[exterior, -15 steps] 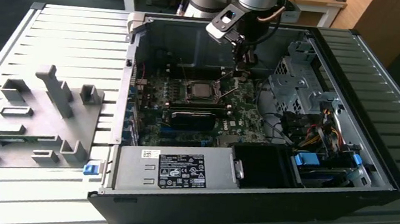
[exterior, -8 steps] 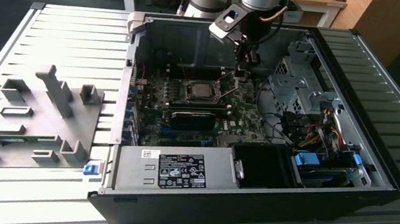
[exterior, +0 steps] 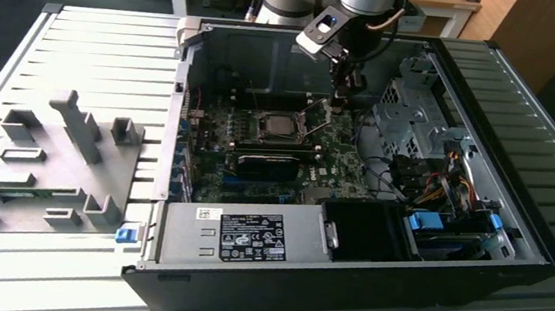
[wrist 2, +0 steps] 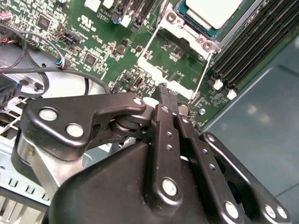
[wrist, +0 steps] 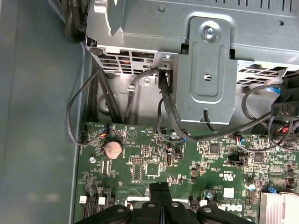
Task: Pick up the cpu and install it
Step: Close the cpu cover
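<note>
We see the cpu (exterior: pixel 278 127) lying flat, silver top up, in its socket (wrist 2: pixel 187 29) near the middle of the green board (wrist: pixel 126 140). The gripper (exterior: pixel 337 104) hangs just over the board, beside the socket and apart from the cpu. Its fingers (wrist 2: pixel 163 107) are pressed together with nothing between them. The board sits inside the open computer case (exterior: pixel 257 53). Well away from the board, outside the case, a grey fixture plate (exterior: pixel 48 178) lies on the slatted table (exterior: pixel 93 43).
</note>
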You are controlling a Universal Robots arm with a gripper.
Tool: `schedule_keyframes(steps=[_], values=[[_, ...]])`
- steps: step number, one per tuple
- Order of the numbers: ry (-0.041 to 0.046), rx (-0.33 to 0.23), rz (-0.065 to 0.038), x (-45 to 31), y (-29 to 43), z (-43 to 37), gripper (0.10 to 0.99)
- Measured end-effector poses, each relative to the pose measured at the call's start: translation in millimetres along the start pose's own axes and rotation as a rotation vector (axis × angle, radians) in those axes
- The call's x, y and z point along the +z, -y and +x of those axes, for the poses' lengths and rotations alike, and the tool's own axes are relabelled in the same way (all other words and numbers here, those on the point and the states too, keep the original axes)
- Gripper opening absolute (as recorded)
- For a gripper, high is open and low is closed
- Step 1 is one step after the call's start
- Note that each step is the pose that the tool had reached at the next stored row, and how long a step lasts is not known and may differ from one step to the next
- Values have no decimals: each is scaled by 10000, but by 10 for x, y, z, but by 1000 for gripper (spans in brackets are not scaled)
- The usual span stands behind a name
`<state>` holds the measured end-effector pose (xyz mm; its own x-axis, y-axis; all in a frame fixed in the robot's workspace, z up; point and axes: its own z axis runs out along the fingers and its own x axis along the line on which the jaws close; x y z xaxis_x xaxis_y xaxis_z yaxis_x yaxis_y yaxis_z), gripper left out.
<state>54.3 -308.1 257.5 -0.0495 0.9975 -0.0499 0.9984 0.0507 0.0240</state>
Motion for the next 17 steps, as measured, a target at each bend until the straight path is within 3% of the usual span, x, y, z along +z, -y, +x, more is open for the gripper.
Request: schedule_keyframes(steps=[10, 17], values=[[1, 0, 0, 35, -86, 15, 106], [14, -1, 1, 107, -107, 44, 106]])
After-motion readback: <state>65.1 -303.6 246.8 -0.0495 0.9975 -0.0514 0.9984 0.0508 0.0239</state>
